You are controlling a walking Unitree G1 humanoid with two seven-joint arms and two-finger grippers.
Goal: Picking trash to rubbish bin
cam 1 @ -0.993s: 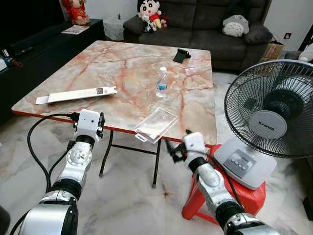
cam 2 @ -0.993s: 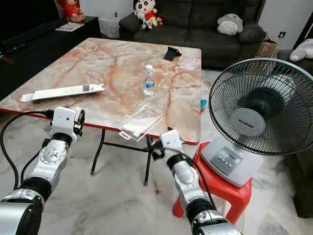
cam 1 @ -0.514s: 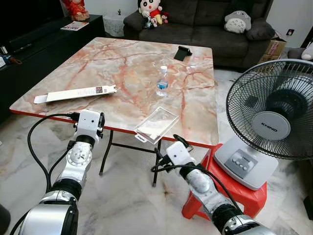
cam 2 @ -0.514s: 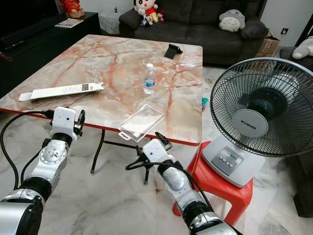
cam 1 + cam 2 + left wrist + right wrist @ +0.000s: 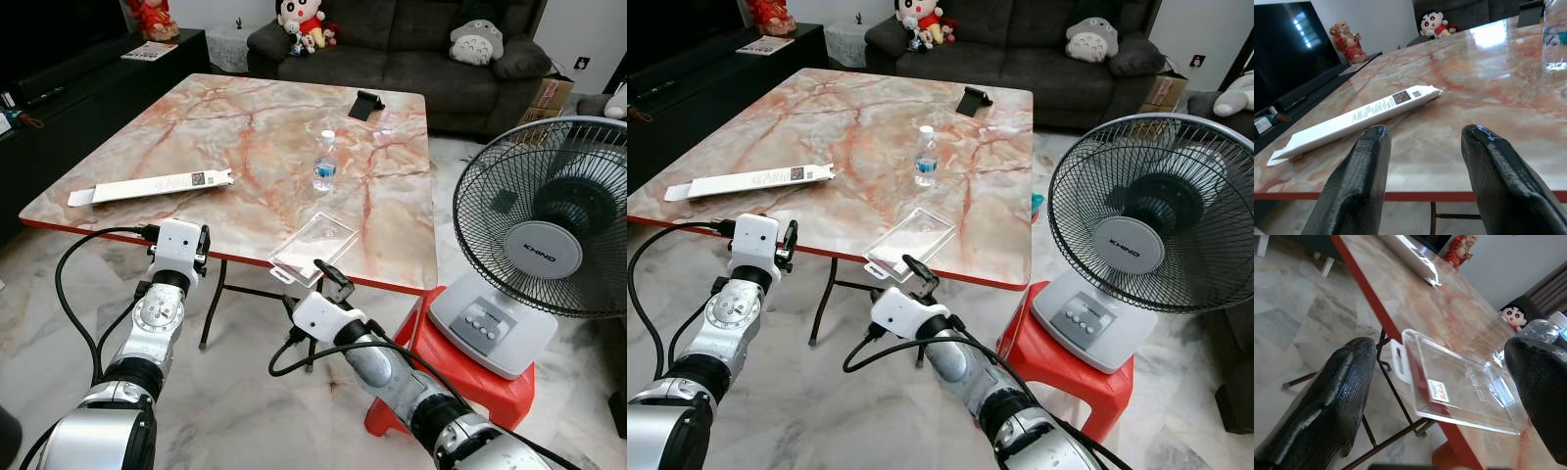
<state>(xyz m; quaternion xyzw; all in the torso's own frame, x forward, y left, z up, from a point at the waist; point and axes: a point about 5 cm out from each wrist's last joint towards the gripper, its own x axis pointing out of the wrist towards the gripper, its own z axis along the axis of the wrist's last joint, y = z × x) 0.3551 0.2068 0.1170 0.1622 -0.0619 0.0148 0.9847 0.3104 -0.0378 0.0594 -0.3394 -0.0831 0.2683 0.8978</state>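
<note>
Our right gripper (image 5: pixel 1440 382), jaws wide open, faces the clear flat plastic tray (image 5: pixel 313 247) overhanging the marble table (image 5: pixel 245 127) edge — a nudge could tip it off; left gripper (image 5: pixel 1422 176) jaws open.

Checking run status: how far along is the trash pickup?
Nothing done: the clear plastic tray, water bottle and long white box all sit on the table. In hand: the right gripper, open, faces the tray at the table's edge; the left gripper, open, faces the box. Left: every grasp and the binning.
</note>
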